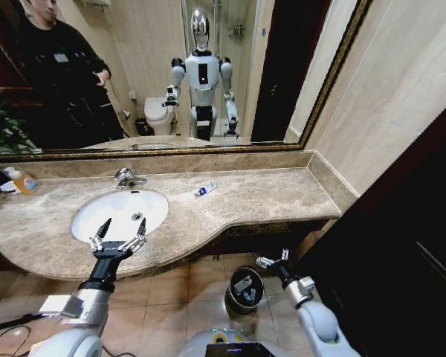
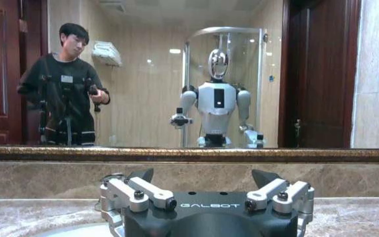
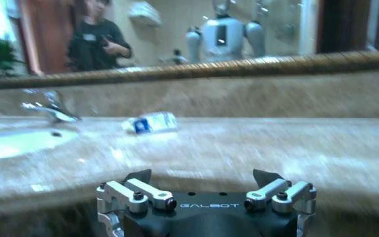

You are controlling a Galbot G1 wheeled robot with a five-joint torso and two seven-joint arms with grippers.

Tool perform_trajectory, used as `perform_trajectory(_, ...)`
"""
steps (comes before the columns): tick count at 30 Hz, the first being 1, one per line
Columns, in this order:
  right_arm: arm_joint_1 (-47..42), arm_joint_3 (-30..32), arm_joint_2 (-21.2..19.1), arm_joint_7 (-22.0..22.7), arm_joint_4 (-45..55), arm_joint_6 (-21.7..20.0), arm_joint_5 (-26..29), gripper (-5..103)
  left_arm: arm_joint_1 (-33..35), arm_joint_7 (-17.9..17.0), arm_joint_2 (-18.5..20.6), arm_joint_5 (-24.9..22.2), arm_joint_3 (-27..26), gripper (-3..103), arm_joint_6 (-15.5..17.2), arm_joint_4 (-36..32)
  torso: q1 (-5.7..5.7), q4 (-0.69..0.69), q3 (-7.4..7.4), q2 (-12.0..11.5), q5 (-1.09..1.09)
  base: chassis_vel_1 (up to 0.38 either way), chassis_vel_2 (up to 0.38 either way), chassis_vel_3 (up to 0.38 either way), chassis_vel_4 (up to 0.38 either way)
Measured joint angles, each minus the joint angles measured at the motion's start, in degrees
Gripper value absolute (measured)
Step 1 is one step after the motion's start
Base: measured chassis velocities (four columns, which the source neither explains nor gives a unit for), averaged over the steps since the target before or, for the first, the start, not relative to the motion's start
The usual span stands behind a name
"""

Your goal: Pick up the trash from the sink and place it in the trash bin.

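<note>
Head view: the left gripper (image 1: 120,232) hovers over the sink (image 1: 85,217) rim, fingers spread, holding nothing; the right gripper (image 1: 272,259), fingers apart and empty, hangs beside the trash bin (image 1: 244,290) on the floor; a trash packet (image 1: 204,190) lies on the desk (image 1: 275,197); right wrist view: that packet (image 3: 151,122) sits near the faucet (image 3: 48,106)
</note>
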Motion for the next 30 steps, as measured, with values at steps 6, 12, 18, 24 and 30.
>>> perform_trajectory(6,8.7,-3.6,-7.6,-1.1,0.3,-4.8,3.8,100,0.0,0.0,0.0,0.0,0.0,100,0.0,0.0,0.00,0.01,0.00,0.0,0.01,0.000,0.000,0.000,0.000)
perform_trajectory(12,17.6,-8.5,-13.6,-2.0,-2.2,-8.7,9.1,100,0.0,0.0,0.0,0.0,0.0,100,0.0,0.0,0.01,0.02,0.01,0.0,0.01,0.000,0.000,0.000,0.000)
perform_trajectory(18,30.0,-17.8,-17.3,-1.0,-7.5,-13.2,15.1,100,0.0,0.0,0.0,0.0,0.0,100,0.0,0.0,0.01,0.01,0.01,0.0,0.00,0.000,0.000,0.000,0.000)
perform_trajectory(24,46.0,-30.7,-16.6,0.1,-15.0,-16.3,19.4,100,0.0,0.0,0.0,0.0,0.0,100,0.0,0.0,0.01,0.02,0.01,0.0,-0.01,0.000,0.000,0.000,0.000)
perform_trajectory(30,58.7,-39.9,-13.5,-6.7,-26.7,-14.7,20.3,100,0.0,0.0,0.0,0.0,0.0,100,0.0,0.0,0.01,0.01,0.01,0.0,0.00,0.000,0.000,0.000,0.000)
